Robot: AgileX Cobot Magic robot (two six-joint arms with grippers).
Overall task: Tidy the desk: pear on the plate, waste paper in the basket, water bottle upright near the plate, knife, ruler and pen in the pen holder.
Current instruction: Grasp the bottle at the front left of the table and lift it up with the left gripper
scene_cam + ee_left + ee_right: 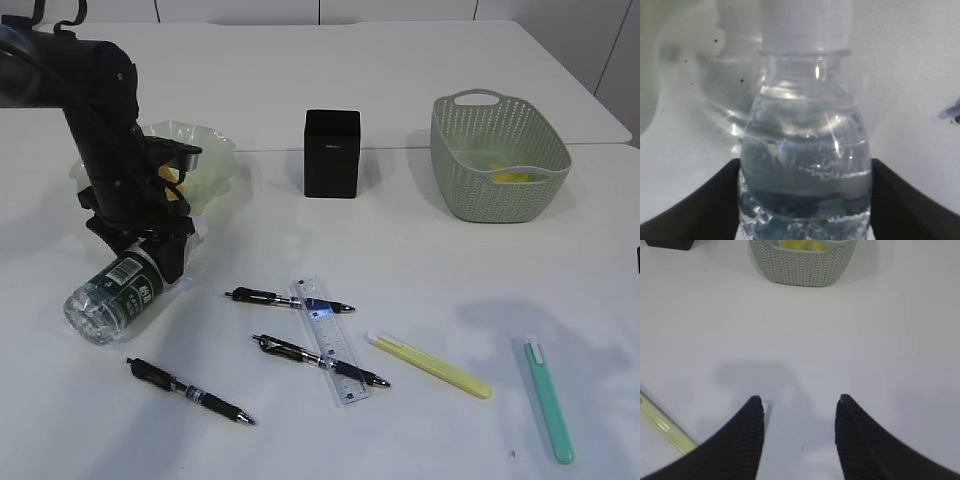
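White desk [420,240] carries the black pen holder [332,153], basket [498,155] and ruler [330,340]; the left gripper [150,245] straddles the lying water bottle [112,295] beside the plate [205,160]. Left wrist: both fingers [700,200] flank the bottle. Right wrist: the right gripper [799,405] stands half-spread, empty, above bare desk.

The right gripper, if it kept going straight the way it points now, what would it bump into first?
Judging from its wrist view, the right gripper, jaws open and empty, points over bare desk toward the basket. Nothing lies between, but it is angled down, so the desk top comes first, short of the basket.
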